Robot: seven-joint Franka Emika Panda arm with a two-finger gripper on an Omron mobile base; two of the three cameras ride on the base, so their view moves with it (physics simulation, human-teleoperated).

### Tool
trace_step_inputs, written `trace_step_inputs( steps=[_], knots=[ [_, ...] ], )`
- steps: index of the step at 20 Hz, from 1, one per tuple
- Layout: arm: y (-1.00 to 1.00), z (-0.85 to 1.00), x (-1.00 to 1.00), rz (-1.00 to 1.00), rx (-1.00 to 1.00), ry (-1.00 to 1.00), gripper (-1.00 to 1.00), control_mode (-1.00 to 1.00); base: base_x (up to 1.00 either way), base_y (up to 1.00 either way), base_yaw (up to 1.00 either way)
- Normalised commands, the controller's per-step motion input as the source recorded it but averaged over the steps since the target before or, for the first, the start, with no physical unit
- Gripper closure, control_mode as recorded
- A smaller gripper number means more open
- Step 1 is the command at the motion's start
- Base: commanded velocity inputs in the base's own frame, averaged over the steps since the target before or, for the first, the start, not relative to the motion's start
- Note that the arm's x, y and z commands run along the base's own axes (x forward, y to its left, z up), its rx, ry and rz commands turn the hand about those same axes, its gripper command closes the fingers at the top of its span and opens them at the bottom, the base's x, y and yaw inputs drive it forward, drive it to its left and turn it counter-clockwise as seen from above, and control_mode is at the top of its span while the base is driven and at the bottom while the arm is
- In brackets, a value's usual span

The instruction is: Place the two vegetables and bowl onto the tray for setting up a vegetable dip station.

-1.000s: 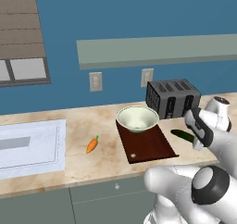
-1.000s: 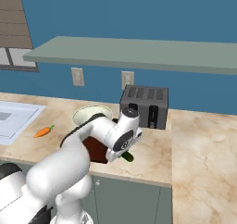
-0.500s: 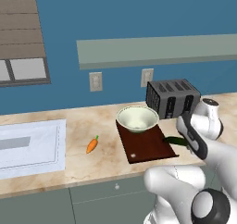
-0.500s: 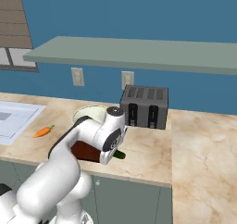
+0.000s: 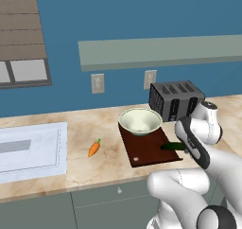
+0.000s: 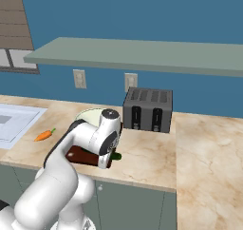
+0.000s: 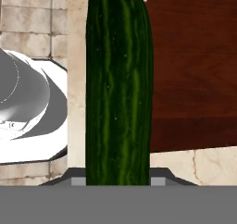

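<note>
My gripper [image 5: 180, 146] is shut on the dark green cucumber [image 5: 173, 146], which hangs level over the right edge of the reddish-brown tray [image 5: 150, 152]. Close up in the hand view, the cucumber [image 7: 119, 84] runs lengthwise from the gripper [image 7: 119, 179], with the tray [image 7: 194, 70] beneath it on one side and bare counter on the other. The pale green-white bowl [image 5: 140, 120] stands on the tray's far end. Left of the tray, the orange carrot [image 5: 94, 147] lies on the counter. From the right, the cucumber's tip [image 6: 116, 155] pokes out beside the hand, above the tray [image 6: 76, 154]; the carrot [image 6: 43, 135] lies far left.
A black toaster [image 5: 176, 99] stands against the wall just right of the bowl and behind the hand. The large white sink area [image 5: 28, 150] lies at the counter's left. A grey shelf [image 5: 160, 50] runs along the wall above, over two outlets.
The arm has swung left with the cucumber in its grip, from over the counter right of the tray to over the tray's right edge. Bowl and carrot have not moved.
</note>
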Motion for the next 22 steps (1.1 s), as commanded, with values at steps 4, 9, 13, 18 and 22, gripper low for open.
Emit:
trace_step_inputs(
  steps=[4, 9, 13, 18, 22],
  knots=[
    [0.25, 0.00, 0.21, 0.09, 0.00, 0.00, 1.00, -1.00, 0.00, 0.00, 0.00],
    [0.24, 0.00, 0.24, 0.05, 0.00, 0.00, 1.00, -1.00, 0.00, 0.00, 0.00],
    [0.08, 0.00, 0.32, 0.02, 0.00, 0.00, 1.00, -1.00, 0.00, 0.00, 0.00],
    [0.03, -0.02, 0.24, 0.00, 0.00, 0.00, 1.00, -1.00, 0.00, 0.00, 0.00],
    [0.07, -0.05, 0.17, 0.02, 0.02, 0.00, 1.00, -1.00, 0.00, 0.00, 0.00]
  ],
)
